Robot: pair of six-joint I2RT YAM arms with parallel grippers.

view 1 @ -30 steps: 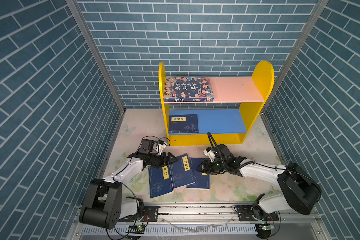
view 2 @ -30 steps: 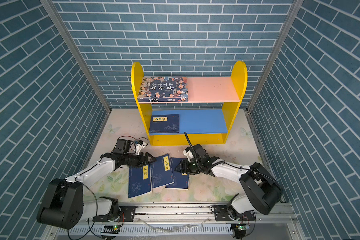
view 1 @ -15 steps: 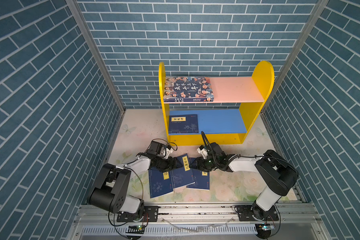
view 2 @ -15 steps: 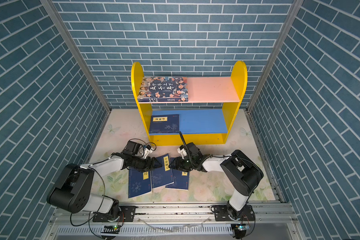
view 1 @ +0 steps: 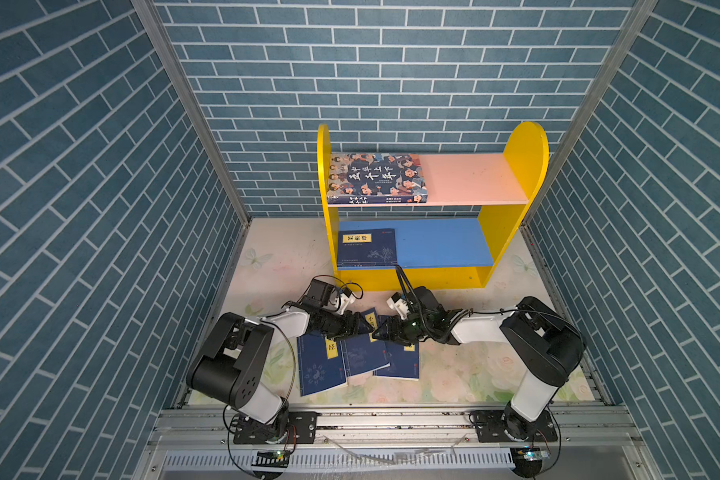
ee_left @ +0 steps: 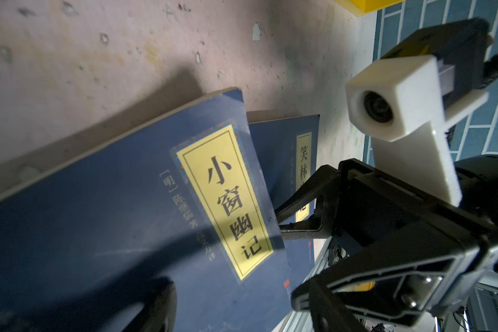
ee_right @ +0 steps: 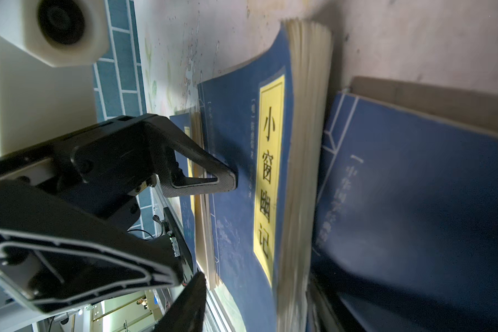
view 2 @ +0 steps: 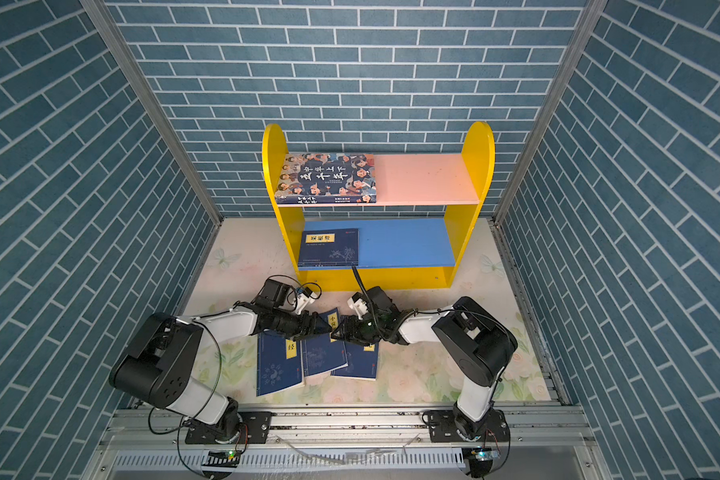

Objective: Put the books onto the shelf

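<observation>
A: How much is done?
B: Two are on the shelf (view 1: 525,158): the cartoon book (view 1: 375,178) on the pink board (view 1: 468,178), one navy book (view 1: 366,248) on the blue board (view 1: 441,243).
A: And the rest?
B: Three navy books (view 1: 319,370) lie overlapping on the table (view 1: 458,374). The left gripper (view 1: 364,328) and the right gripper (view 1: 381,332), jaws apart, flank the middle book (view 1: 364,353).

We see the left gripper (view 2: 321,328) and right gripper (view 2: 341,331) almost tip to tip over three overlapping navy books (view 2: 323,354).
</observation>
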